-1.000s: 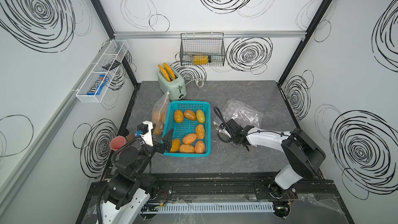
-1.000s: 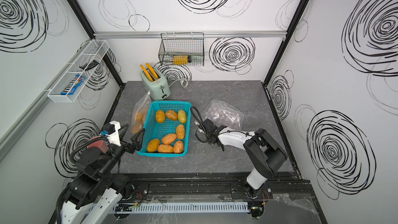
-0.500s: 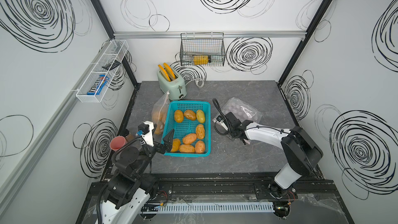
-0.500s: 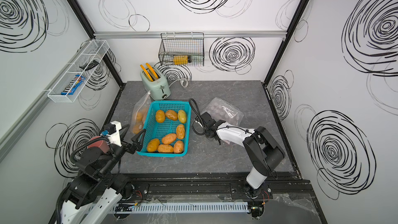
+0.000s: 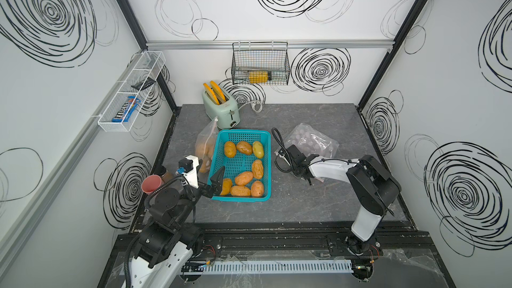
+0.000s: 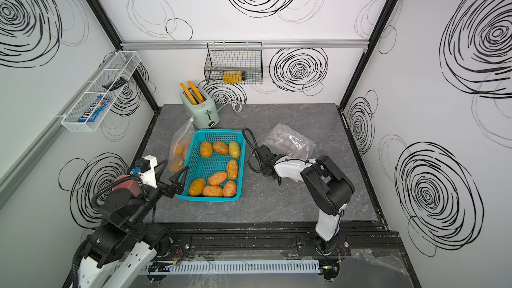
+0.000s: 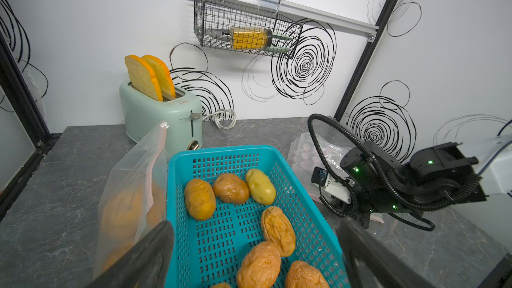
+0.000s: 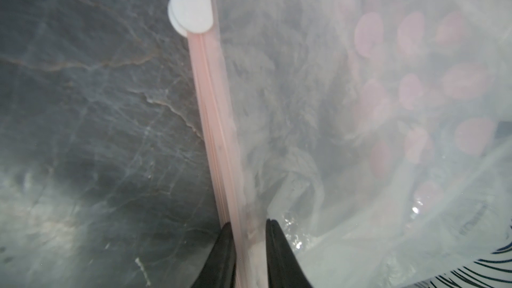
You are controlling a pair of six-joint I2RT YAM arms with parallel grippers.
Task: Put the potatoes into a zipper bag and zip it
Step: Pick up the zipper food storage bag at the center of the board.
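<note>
Eight potatoes (image 5: 243, 178) lie in the teal basket (image 5: 243, 133) in both top views. The L wrist cam cuts off the nearest ones. More sit inside the clear zip bag (image 5: 205, 145), which leans on the basket's left wall near the toaster (image 5: 221, 106). We can't count those thru the plastic.

Left gripper (image 7: 255, 234) hangs spread wide over the basket's near end, holding nothing.

Right gripper (image 8: 248, 224): the top views hide its tips under the wrist, and only the R wrist cam shows them. The gap is narrow, w/ the fingers (image 8: 221, 253) astride the pink zip strip (image 8: 216, 123) of a dotted bag (image 5: 311, 142). That bag lies crumpled on the table (image 5: 304, 211), right of the basket. We can't tell whether the gripper pinches the strip or just straddles it. A white slider (image 8: 191, 9) sits farther along the strip, away from the fingers.
</note>
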